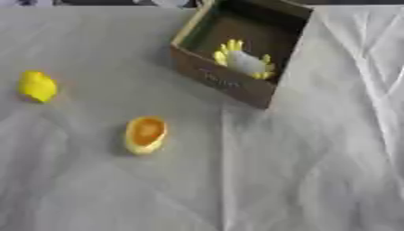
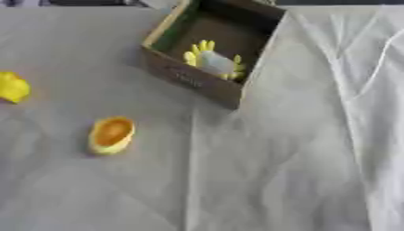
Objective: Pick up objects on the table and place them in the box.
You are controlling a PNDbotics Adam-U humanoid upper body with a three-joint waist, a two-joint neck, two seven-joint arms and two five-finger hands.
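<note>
Neither of the robot's hands shows anywhere in the two eye views, so whether their fingers are spread, curled or holding something cannot be told from here.

What does show is the table [image 1: 300, 180], covered with a pale grey-white cloth that is creased in long folds, most of them running down the right side of the frame.

In the upper middle of the frame stands the box [image 1: 225, 81], an open brown cardboard one, turned askew so that one corner points toward the lower right. Its inner walls look dark, with a greenish tint along the left one. Some faint printing marks the near outer wall, too blurred to read.

Inside the box, against the near wall, lies a white object with yellow points [image 1: 246, 62]; the points fan out around its pale rounded body. What it is I cannot make out.

Below and to the left of the box, well apart from it, an orange-and-yellow object [image 1: 145, 134] rests on the cloth. It is oval, with a yellow rim and a deeper orange hollow facing up.

Farther toward the left edge, at mid height, sits a yellow object [image 1: 37, 85], small and lumpy, alone on the cloth. In the right eye view it lies right at the frame's left edge.
</note>
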